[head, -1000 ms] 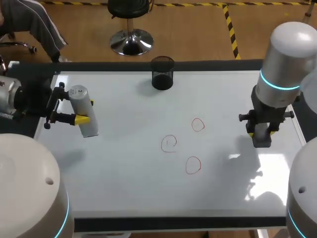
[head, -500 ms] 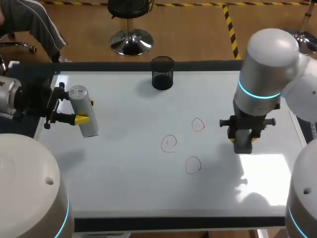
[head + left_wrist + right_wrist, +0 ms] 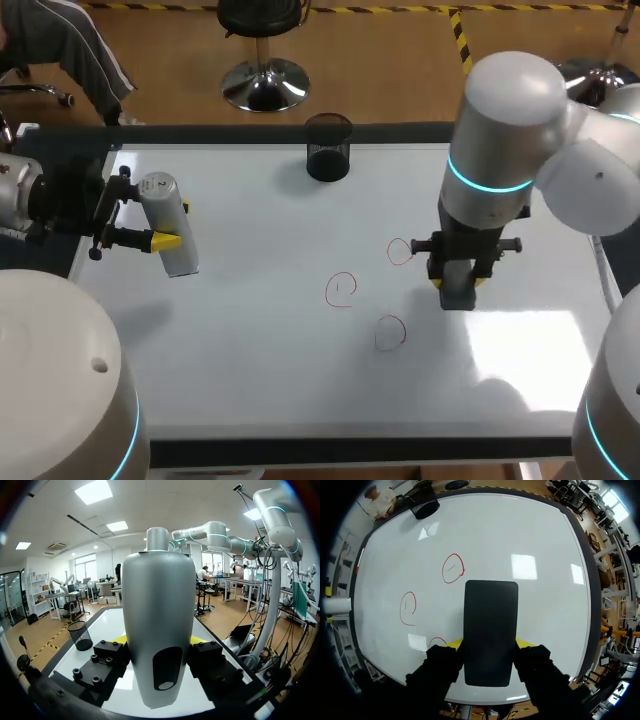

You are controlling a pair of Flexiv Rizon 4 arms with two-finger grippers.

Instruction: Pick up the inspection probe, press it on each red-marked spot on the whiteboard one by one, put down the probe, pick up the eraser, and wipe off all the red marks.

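My left gripper (image 3: 150, 225) hangs over the whiteboard's (image 3: 250, 380) left edge, shut on the pale grey inspection probe (image 3: 168, 226). In the left wrist view the probe (image 3: 159, 630) stands upright between the fingers of the left gripper (image 3: 159, 647). My right gripper (image 3: 457, 280) is shut on the dark eraser (image 3: 457, 292), held just right of the red marks. Three red circles are drawn mid-board: one (image 3: 400, 250) beside the eraser, one (image 3: 341, 289) further left, one (image 3: 390, 332) nearer the front. In the right wrist view these circles lie left of the eraser (image 3: 490, 630).
A black mesh cup (image 3: 328, 147) stands at the board's far edge, middle. The dark table rim (image 3: 300, 455) frames the board.
My right arm has carried the eraser leftward across the board, from near the right edge to just beside the red circles. The left arm and the probe have stayed put.
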